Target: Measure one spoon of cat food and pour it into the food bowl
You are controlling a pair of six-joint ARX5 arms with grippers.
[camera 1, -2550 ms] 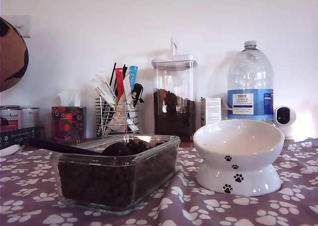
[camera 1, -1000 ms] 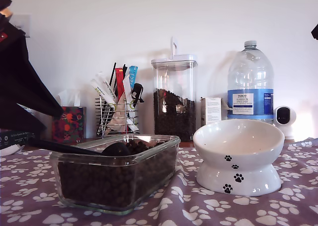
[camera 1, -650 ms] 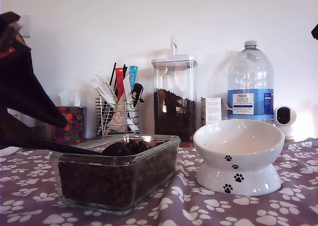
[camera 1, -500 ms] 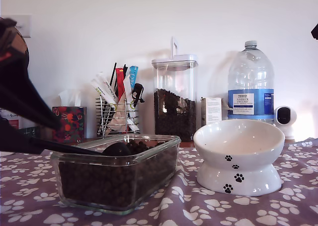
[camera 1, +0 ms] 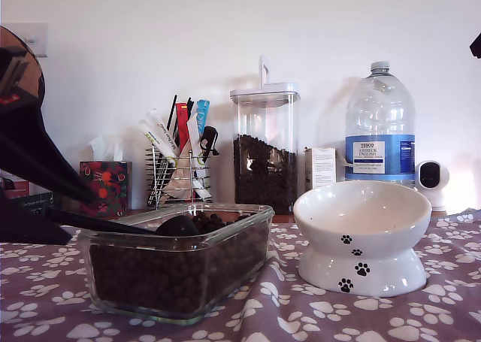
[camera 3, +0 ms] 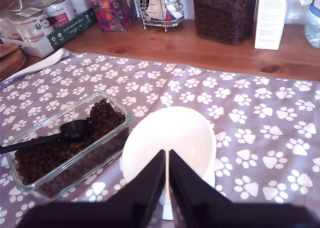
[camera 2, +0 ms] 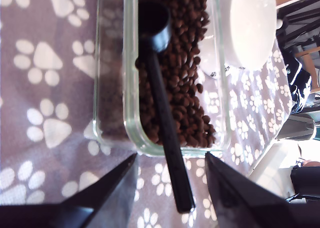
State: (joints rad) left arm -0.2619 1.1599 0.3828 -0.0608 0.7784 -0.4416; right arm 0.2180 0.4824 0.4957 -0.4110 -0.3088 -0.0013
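Spoon [camera 2: 162, 112], cat food [camera 2: 190, 87] in dish [camera 2: 131, 77] | my first end effector [camera 2: 171, 158] spread | my second end effector [camera 3: 166, 155] closed

My second claw [camera 3: 166, 153], jaws pressed together, hangs over the white food bowl [camera 3: 185, 133] on the paw-print cloth [camera 3: 260, 112]. Just beside the bowl, the spoon [camera 3: 74, 130] lies on the cat food [camera 3: 105, 118] in a glass dish [camera 3: 90, 164], its handle crossing the rim. The wooden counter [camera 3: 200, 52] lies beyond.

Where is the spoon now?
The spoon lies in the glass dish at the exterior view's left, cup on the kibble, handle jutting out toward my first gripper.
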